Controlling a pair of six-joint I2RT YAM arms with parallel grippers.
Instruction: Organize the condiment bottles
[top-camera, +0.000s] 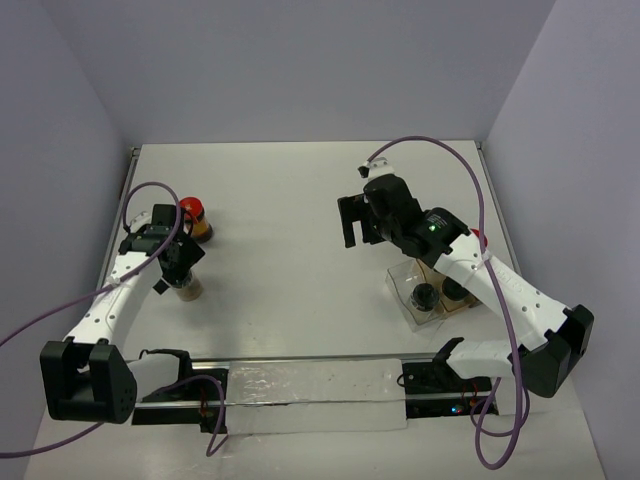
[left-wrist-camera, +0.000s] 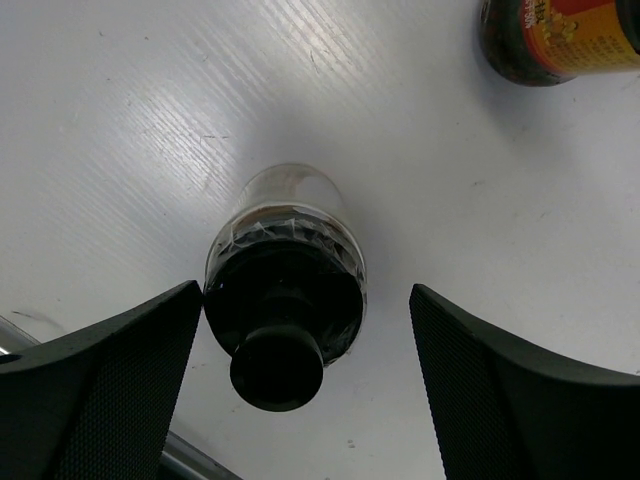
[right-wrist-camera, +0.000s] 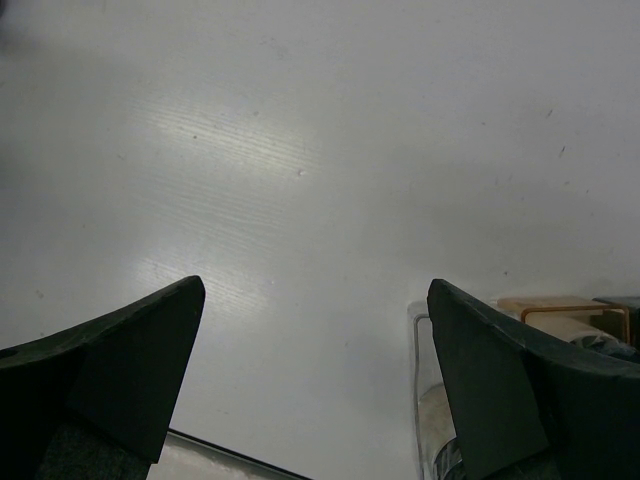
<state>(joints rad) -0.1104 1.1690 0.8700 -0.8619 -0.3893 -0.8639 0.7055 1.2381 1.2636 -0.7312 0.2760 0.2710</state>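
A black-capped condiment bottle (left-wrist-camera: 285, 300) with beige contents stands upright on the white table, between the fingers of my left gripper (left-wrist-camera: 305, 295). The jaws are open around its cap: the left pad sits close to it and the right pad is well apart. From above, this bottle (top-camera: 188, 290) is at the left, under the left gripper (top-camera: 175, 264). A red-capped bottle (top-camera: 197, 218) stands just behind it, and its label (left-wrist-camera: 560, 40) shows in the left wrist view. My right gripper (top-camera: 352, 222) hovers open over bare table, its jaws (right-wrist-camera: 315, 285) holding nothing. Two black-capped bottles (top-camera: 424, 297) stand in the tray.
The clear plastic tray (top-camera: 400, 290) sits at the right, partly under the right arm; its corner (right-wrist-camera: 415, 320) shows in the right wrist view. A clear plastic sheet (top-camera: 310, 395) lies along the near edge between the arm bases. Purple cables loop beside both arms.
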